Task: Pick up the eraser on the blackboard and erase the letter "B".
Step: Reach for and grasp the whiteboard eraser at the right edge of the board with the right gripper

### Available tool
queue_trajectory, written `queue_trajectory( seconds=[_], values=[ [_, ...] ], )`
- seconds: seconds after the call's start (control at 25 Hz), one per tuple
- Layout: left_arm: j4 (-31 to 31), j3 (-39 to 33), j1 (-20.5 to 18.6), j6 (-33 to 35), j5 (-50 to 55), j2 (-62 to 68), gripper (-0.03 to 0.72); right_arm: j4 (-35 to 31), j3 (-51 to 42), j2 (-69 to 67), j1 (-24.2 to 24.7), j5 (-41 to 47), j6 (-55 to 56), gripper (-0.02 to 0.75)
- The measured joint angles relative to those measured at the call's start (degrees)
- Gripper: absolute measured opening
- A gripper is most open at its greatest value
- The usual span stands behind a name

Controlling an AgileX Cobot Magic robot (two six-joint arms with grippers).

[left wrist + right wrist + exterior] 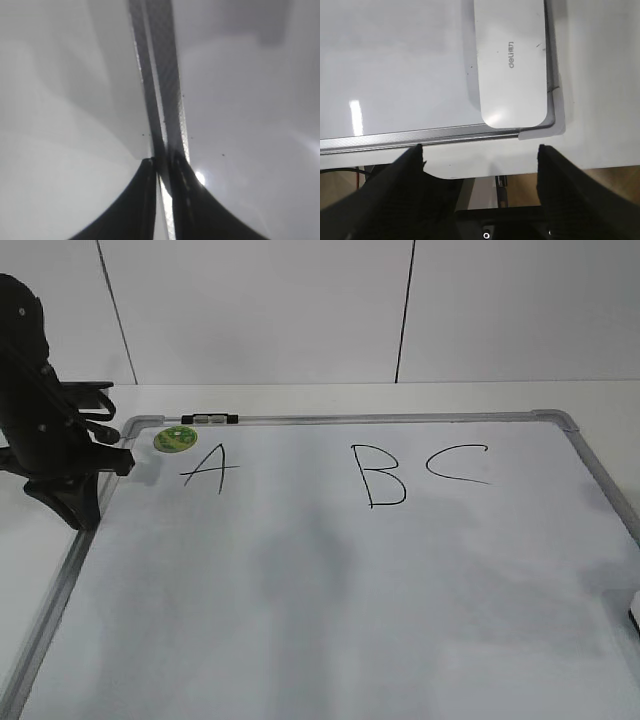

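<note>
The blackboard (pixel 350 420) is a white board with a grey frame, lying flat. The letter "B" (pixel 383 476) is drawn in thin black marker between an "A" (pixel 210 469) and a "C" (pixel 458 462). The eraser (pixel 512 65), a white rounded block, lies on the board in a corner of the frame (pixel 420 136). Only a sliver of the eraser shows at the right edge of the exterior view (pixel 635 608). My right gripper (pixel 479 150) is open and empty, just off the board's edge, short of the eraser. My left gripper (pixel 80 510) is shut and empty over the board's left frame rail (pixel 160 75).
A round green sticker (pixel 175 438) sits at the board's far left corner. A small black-and-silver clip (pixel 215 419) is on the far frame rail. A white wall stands behind the table. In the right wrist view the table's edge and the floor (pixel 590 180) show beyond the board.
</note>
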State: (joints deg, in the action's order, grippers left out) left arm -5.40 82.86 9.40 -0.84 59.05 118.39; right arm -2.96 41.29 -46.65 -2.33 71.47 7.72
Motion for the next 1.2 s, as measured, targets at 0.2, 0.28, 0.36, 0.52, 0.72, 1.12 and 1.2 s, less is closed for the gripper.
queue_trajectory(
  seconds=[0.2,0.28,0.36,0.52,0.72,1.12,1.2],
  values=[
    [-0.2,0.0,0.0,-0.9,0.0,0.0,0.037,2.4,0.0,0.0,0.0,0.0,0.0,0.612],
    [-0.2,0.0,0.0,-1.0,0.0,0.0,0.037,3.0,0.0,-0.3,0.0,0.0,0.0,0.650],
    [-0.2,0.0,0.0,-1.0,0.0,0.0,0.037,3.0,0.0,-1.1,0.0,0.0,0.9,0.663],
    [-0.2,0.0,0.0,-1.0,0.0,0.0,0.037,3.3,0.1,-5.1,0.0,0.0,1.9,0.667],
    [-0.2,0.0,0.0,-1.0,0.1,0.0,0.037,3.3,0.1,-10.8,0.0,-0.4,2.2,0.667],
    [-0.2,0.0,0.0,-1.0,0.1,0.0,0.037,5.4,0.2,-21.7,0.0,-7.0,2.4,0.667],
    [-0.2,0.0,0.0,-1.0,0.1,0.0,0.037,6.7,0.2,-23.4,0.0,-8.0,2.5,0.667]
  ],
)
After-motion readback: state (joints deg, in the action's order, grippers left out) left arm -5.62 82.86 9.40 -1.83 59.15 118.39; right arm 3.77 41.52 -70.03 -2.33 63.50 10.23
